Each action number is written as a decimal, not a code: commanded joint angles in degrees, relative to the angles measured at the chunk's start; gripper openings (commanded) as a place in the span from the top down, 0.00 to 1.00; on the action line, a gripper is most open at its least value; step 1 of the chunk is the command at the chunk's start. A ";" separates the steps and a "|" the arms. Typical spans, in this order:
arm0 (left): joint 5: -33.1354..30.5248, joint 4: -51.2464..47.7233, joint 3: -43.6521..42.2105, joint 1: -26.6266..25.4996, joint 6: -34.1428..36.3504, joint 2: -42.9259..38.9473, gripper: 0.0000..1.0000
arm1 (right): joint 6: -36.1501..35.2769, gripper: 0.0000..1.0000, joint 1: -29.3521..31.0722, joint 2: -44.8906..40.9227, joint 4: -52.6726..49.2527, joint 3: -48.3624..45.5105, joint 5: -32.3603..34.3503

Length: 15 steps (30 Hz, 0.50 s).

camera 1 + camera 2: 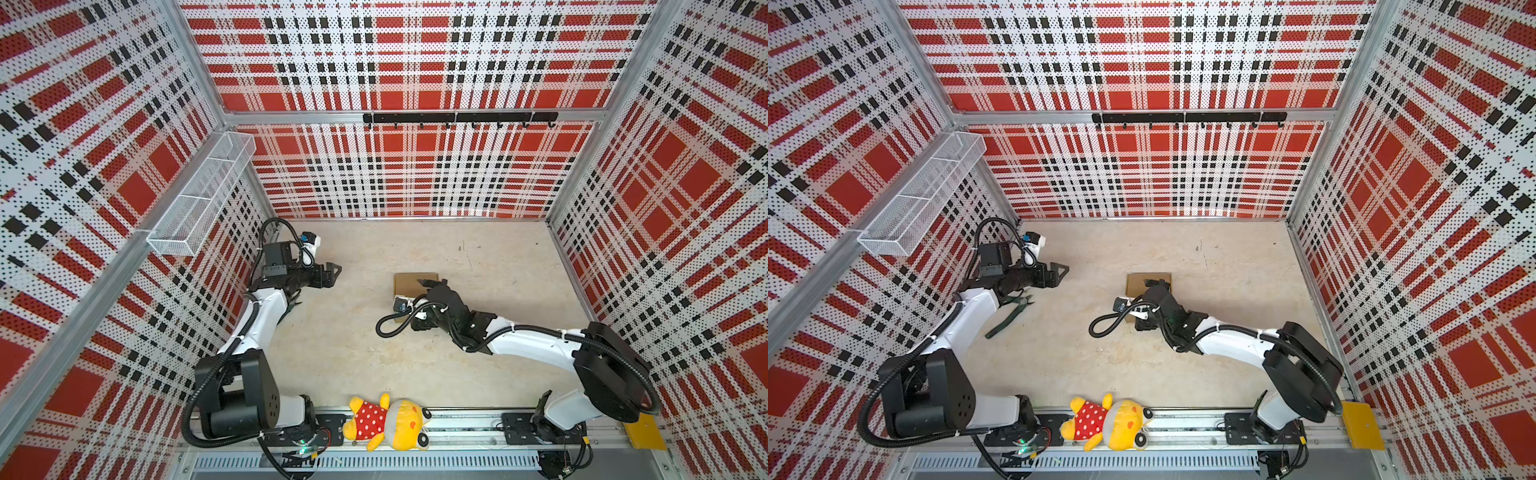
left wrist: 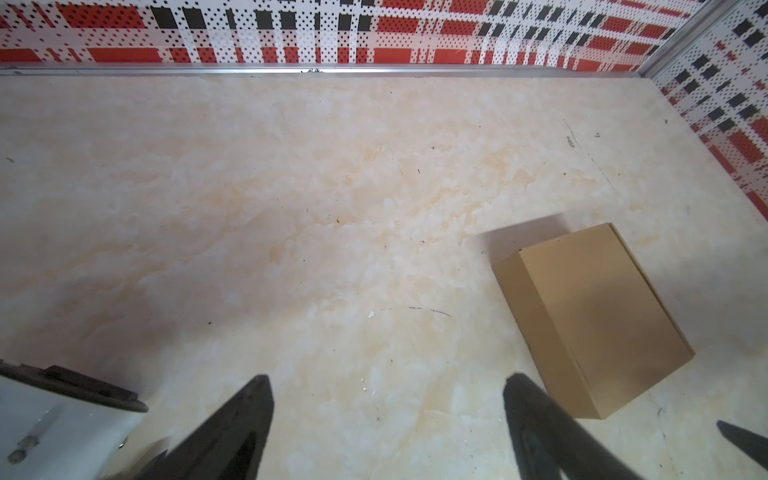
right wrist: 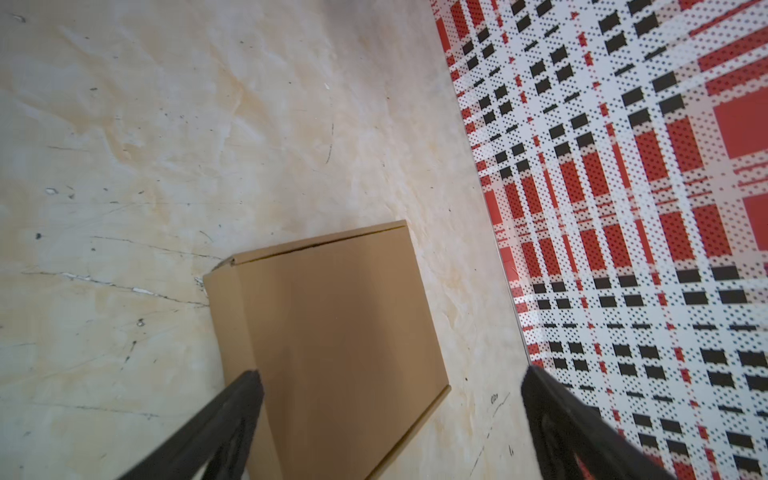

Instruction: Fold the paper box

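Observation:
The paper box (image 1: 409,284) is plain brown cardboard, closed up as a rectangular block, and rests on the beige table near the middle in both top views (image 1: 1142,284). My right gripper (image 1: 432,282) hovers over its near part, open; in the right wrist view the box (image 3: 340,332) lies below and between the spread fingers, with no contact visible, and the gripper (image 3: 390,374) holds nothing. My left gripper (image 1: 334,272) stands open at the left, well away from the box. In the left wrist view the box (image 2: 594,316) lies beyond one fingertip of the empty gripper (image 2: 386,380).
A yellow plush toy (image 1: 386,422) lies on the front rail. Green-handled pliers (image 1: 1011,313) lie under the left arm. A small yellow flat plate (image 1: 644,432) sits at the front right corner. A wire basket (image 1: 199,195) and a hook rail (image 1: 459,118) hang on the walls.

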 commanded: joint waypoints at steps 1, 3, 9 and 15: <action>-3.05 0.55 0.20 -2.20 1.51 -0.09 0.10 | 3.29 0.00 -1.65 -3.25 3.81 -2.50 1.78; -4.16 1.41 -0.64 -3.23 2.09 0.07 0.09 | 4.42 0.00 -3.15 -5.15 5.60 -4.52 1.43; -7.97 3.22 -1.94 -6.92 3.90 0.27 0.08 | 9.57 0.00 -9.31 -10.67 6.79 -8.82 0.38; -11.24 5.08 -1.76 -11.29 4.50 2.37 0.00 | 14.79 0.00 -17.04 -14.46 7.35 -13.14 0.53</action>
